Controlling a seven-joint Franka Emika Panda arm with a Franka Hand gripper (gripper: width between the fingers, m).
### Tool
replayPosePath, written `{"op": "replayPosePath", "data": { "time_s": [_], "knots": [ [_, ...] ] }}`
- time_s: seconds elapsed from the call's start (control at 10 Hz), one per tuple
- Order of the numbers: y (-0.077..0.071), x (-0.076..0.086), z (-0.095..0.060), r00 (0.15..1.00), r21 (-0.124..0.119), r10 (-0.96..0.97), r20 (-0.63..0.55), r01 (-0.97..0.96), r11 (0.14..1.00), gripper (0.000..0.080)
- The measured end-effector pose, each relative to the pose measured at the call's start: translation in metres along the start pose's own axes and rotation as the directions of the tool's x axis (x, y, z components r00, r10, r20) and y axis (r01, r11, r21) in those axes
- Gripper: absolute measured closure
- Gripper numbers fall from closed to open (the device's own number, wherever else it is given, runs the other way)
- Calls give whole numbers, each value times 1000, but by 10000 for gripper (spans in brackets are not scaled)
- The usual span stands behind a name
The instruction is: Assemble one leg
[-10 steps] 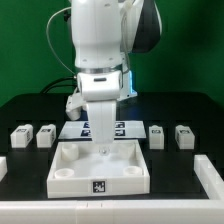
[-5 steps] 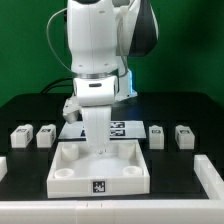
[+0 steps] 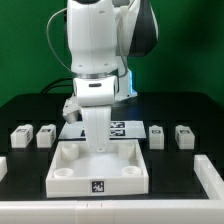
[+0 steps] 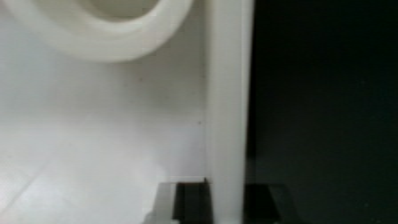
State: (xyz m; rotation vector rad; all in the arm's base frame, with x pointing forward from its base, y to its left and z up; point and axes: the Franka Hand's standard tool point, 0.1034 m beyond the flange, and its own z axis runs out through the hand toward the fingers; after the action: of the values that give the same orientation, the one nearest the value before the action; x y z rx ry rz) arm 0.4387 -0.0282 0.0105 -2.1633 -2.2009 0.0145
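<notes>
Ext. view: hand (image 3: 101,148) is low astride the tray's 12 o'clock wall; can't tell if fingers are spread or pressed, as they're hidden. No leg is in it. Four legs lie on the desk (image 3: 190,110), apart from the tray. At 10 o'clock are the outer leg (image 3: 20,135) & inner leg (image 3: 45,135); at 2 o'clock are the near leg (image 3: 156,134) & far leg (image 3: 183,134). Marker board (image 3: 122,128) is at 12 o'clock behind the tray. Wrist view: tray floor, a round socket (image 4: 107,25), a rim wall (image 4: 228,100), w/ dark desk beyond.
</notes>
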Motion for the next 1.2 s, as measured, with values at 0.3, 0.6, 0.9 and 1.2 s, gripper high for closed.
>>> {"op": "replayPosePath", "data": {
  "time_s": [0.3,0.6,0.9,1.2],
  "knots": [
    [0,0,0,1000,0,0,0,0,1000,741],
    [21,25,-5,1000,-26,5,-15,-5,1000,741],
    [65,72,-7,998,-55,39,-51,-42,998,741],
    [66,88,-1,997,-18,46,-55,-47,999,741]
  ]
}}
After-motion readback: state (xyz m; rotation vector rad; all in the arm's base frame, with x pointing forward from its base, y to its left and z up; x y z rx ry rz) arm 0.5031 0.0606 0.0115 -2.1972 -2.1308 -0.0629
